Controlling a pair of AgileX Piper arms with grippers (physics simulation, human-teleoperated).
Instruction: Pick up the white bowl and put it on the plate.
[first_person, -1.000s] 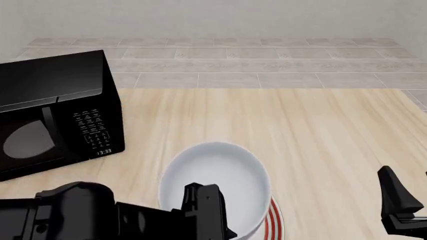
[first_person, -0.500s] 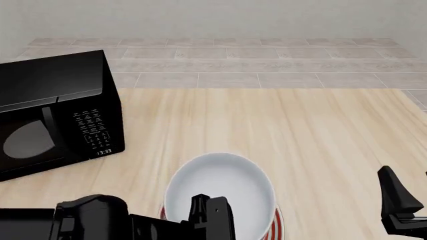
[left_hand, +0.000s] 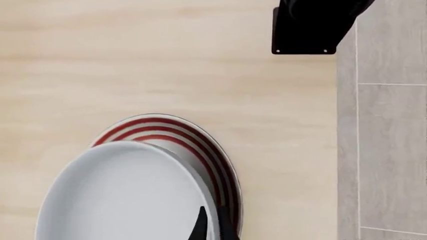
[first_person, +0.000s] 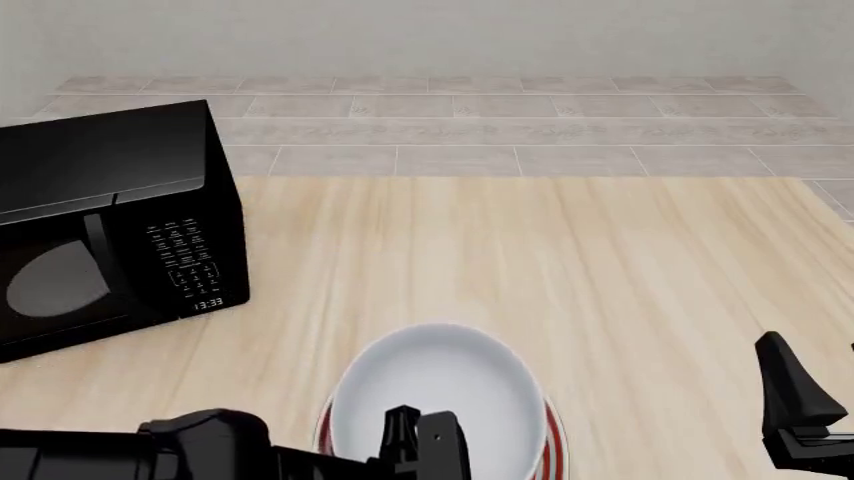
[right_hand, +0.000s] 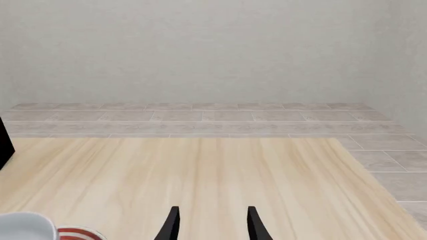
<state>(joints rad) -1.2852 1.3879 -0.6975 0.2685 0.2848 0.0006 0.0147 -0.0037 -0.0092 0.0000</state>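
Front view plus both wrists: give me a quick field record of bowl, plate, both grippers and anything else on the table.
white bowl: over the plate, gripped at its near rim
plate: red rings showing past the bowl's edge; contact between them unclear
left gripper: shut on the bowl's rim
right gripper: open, holding nothing, off to the right of the bowl
microwave: black, far left of the table
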